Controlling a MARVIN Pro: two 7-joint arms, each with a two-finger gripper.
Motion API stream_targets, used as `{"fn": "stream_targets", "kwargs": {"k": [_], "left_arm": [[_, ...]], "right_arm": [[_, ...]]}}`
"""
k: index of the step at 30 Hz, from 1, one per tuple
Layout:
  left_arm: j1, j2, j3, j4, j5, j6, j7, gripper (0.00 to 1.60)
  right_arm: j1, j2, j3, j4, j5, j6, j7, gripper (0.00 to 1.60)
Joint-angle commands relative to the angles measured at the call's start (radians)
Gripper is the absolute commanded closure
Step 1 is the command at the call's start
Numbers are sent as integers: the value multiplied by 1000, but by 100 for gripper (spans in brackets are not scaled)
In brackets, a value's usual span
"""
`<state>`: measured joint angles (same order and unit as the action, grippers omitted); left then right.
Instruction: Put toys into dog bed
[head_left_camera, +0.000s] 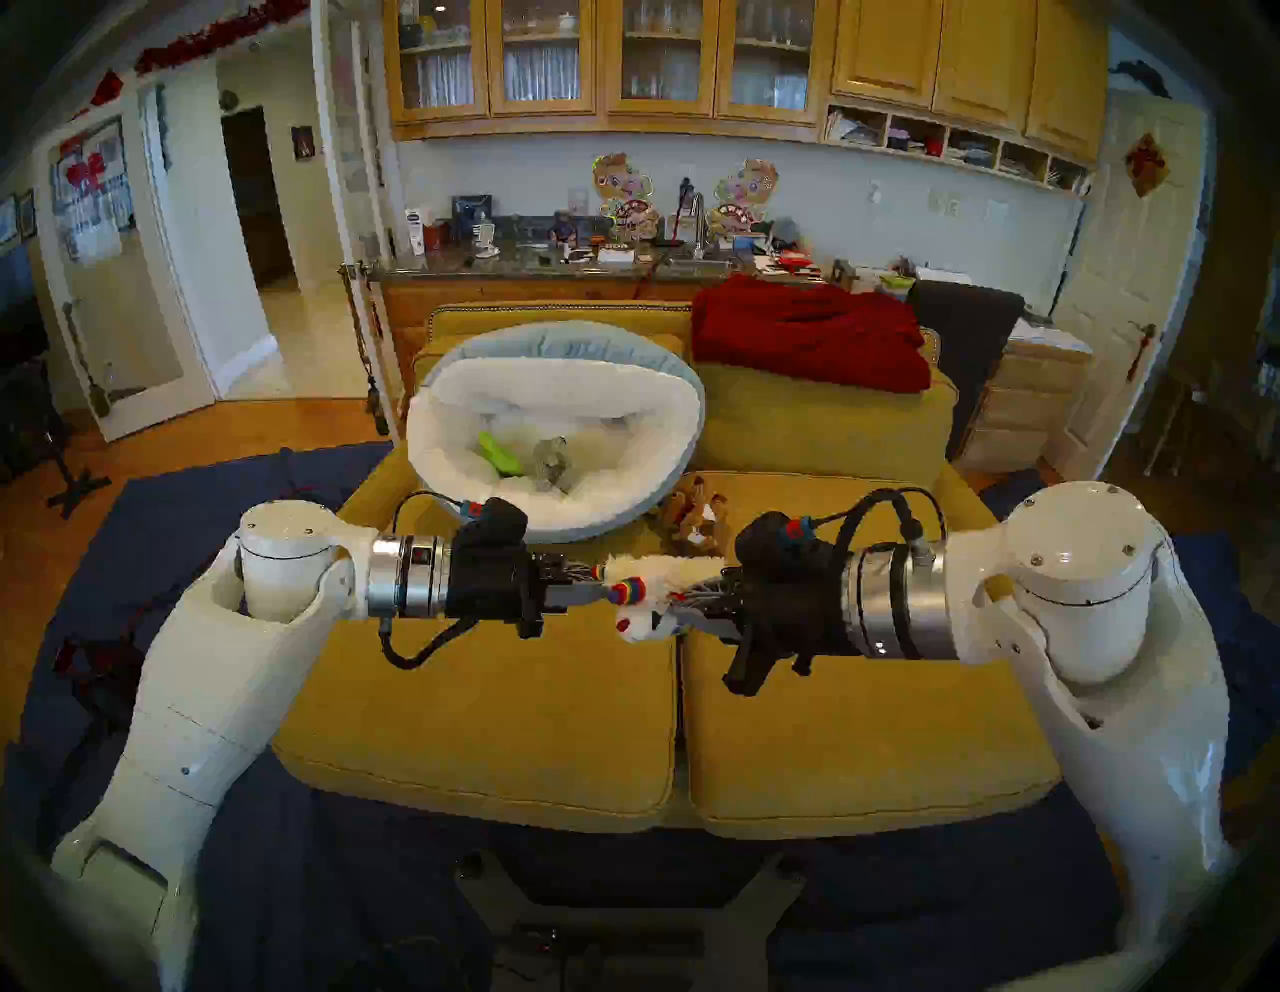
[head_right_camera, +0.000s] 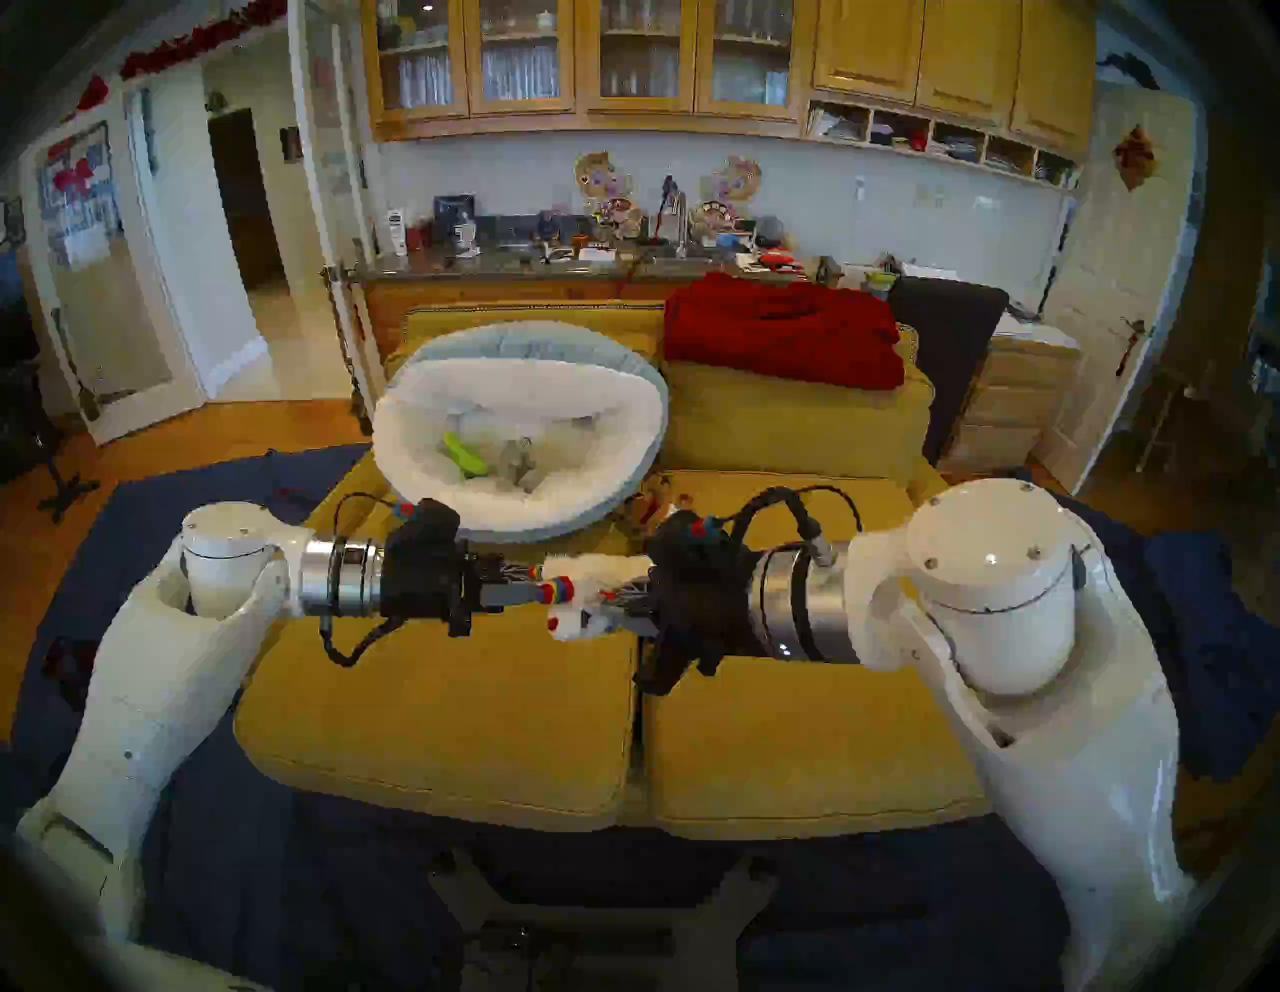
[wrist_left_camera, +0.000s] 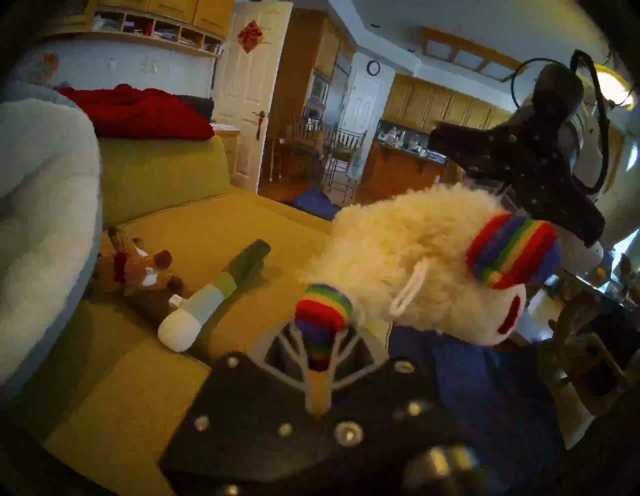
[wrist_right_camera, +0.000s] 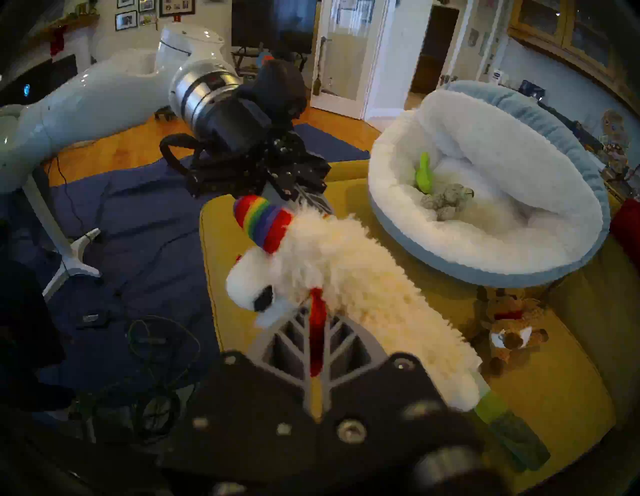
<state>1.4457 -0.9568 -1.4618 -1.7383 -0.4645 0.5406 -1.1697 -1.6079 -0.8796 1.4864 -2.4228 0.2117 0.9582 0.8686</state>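
Left gripper (head_left_camera: 609, 585): clamped on a rainbow paw of the white animal (head_left_camera: 658, 582).
Right gripper (head_left_camera: 682, 599): clamped on the same toy's red strip; held between both above the sofa cushions (head_left_camera: 485, 706).
Tube (wrist_left_camera: 207, 298), brown knitted animal (head_left_camera: 696, 516): lying on the cushion.
Dog bed (head_left_camera: 554, 388): cactus (head_left_camera: 502, 454), grey cub (head_left_camera: 550, 461) inside.
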Motion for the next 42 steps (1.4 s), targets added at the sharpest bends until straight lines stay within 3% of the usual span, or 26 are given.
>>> {"fn": "stream_targets", "kwargs": {"k": [1,7,9,10,24,36,42], "left_arm": [[-25,0,-14,-15,-10,-13,-13,160],[-18,0,-21,-17,-11,-25,-22,160],[-16,1,-23,-15,-10,-29,-23,160],[-16,2,-25,-14,-10,-30,-23,160],[-35,-6,-37,35,14,-44,6,160],[-148,-35,-51,184,30,-39,81,160],[-188,-51,-87,213,25,-40,124,160]], "right_arm": [[10,18,2,-21,27,-10,40,160],[3,30,1,-21,39,-9,30,160],[1,32,2,-21,43,-8,28,36],[0,34,3,-21,45,-7,27,0],[-10,49,2,-21,60,-9,6,0],[-58,13,0,-21,29,-5,-72,0],[-67,4,-4,-21,20,-10,-85,0]]}}
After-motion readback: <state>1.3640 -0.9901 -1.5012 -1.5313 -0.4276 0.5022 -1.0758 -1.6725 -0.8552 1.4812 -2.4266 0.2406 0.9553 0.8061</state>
